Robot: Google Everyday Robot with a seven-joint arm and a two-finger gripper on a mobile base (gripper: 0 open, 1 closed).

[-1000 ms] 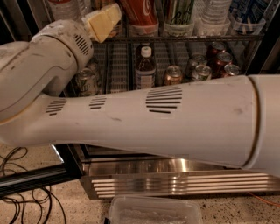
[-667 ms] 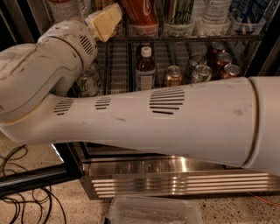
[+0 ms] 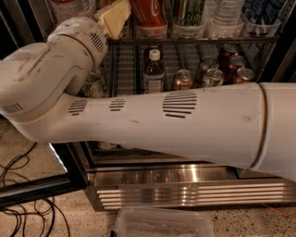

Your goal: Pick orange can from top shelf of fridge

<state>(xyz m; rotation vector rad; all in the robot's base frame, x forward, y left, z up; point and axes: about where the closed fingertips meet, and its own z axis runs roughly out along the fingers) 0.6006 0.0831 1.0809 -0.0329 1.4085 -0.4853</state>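
Note:
My white arm (image 3: 175,125) crosses the whole view in front of the open fridge (image 3: 185,185). Its elbow housing (image 3: 55,74) is at the left. A pale yellow part of my gripper (image 3: 113,16) shows at the top, reaching up at the left end of the top shelf (image 3: 194,40), a dark wire rack with clear cup stops. On that shelf I see a red cola can (image 3: 148,11), a green-and-white can (image 3: 189,11) and clear bottles (image 3: 224,14). The orange can is not in view; it is hidden or above the frame.
The lower rack holds a brown bottle with a white cap (image 3: 153,71), a bronze-toned can (image 3: 183,79), a silver can (image 3: 212,76) and red cans (image 3: 240,74). A clear plastic bin (image 3: 162,224) sits on the floor. Black cables (image 3: 27,213) lie at the left, by the open door's edge (image 3: 32,187).
My arm's elbow housing has shifted a little up and to the right, toward the fridge. The gripper part at the top has edged slightly higher. Nothing on the shelves has moved.

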